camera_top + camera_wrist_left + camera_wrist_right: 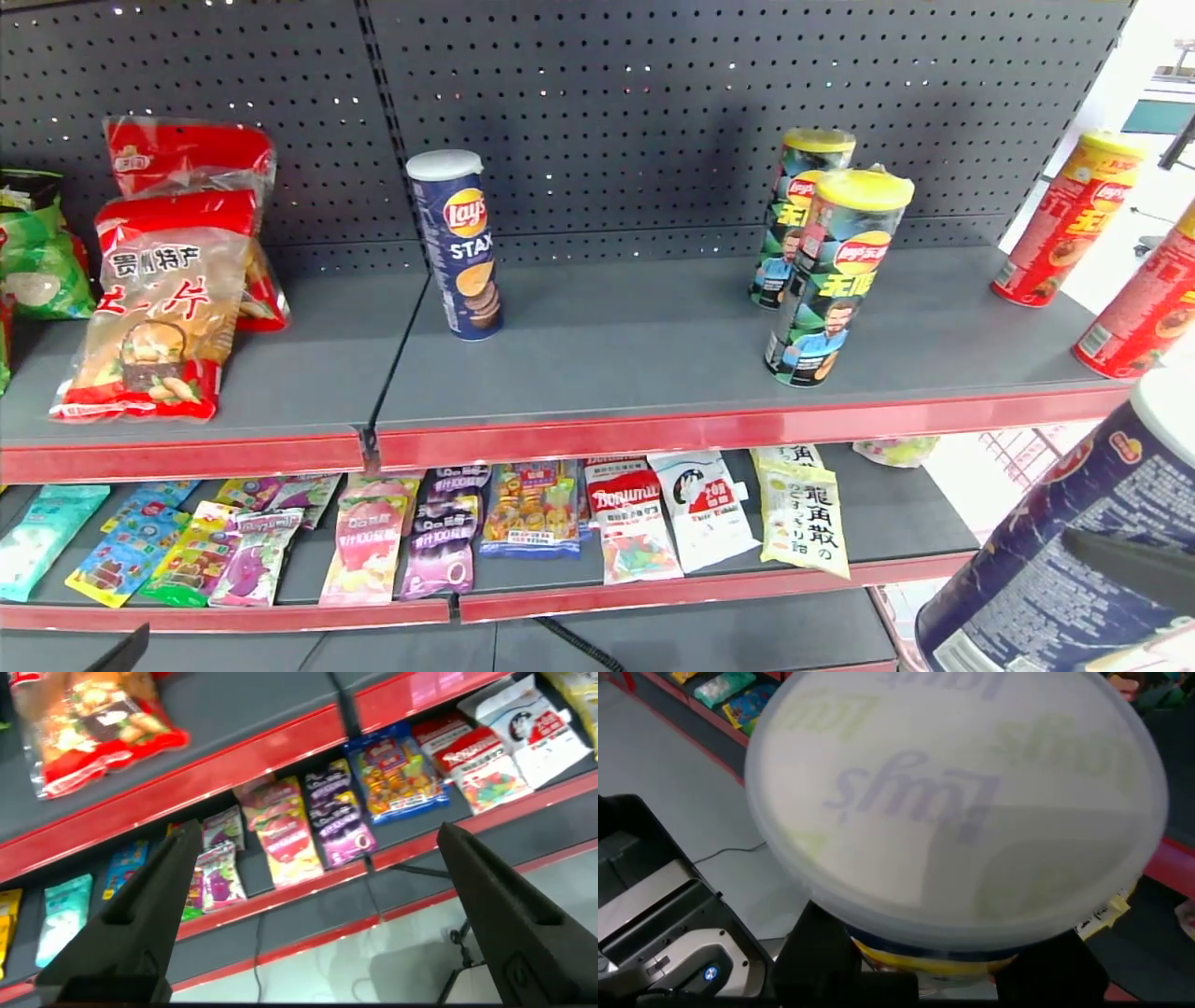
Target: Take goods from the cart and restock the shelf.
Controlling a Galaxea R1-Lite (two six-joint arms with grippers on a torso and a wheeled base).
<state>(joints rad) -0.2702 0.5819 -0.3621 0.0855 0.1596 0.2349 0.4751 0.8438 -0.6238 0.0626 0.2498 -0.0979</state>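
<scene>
Blue chip canister (pixel 1055 560) is clamped about its body by the right hand (pixel 952 975) off the upper shelf's (pixel 653 327) front right corner, judged light, stiff yet crushable, slick, best gripped mid-body; left hand (pixel 318 835) is spread empty.

Lone can (pixel 457 247) on shelf (pixel 635 327); bags (pixel 168 299) left, can pair (pixel 826 271) right.

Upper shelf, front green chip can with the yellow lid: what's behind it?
A second green can stands directly behind the front green can. Its lid and left side show, and the rest is covered. Behind both is the pegboard panel.
</scene>
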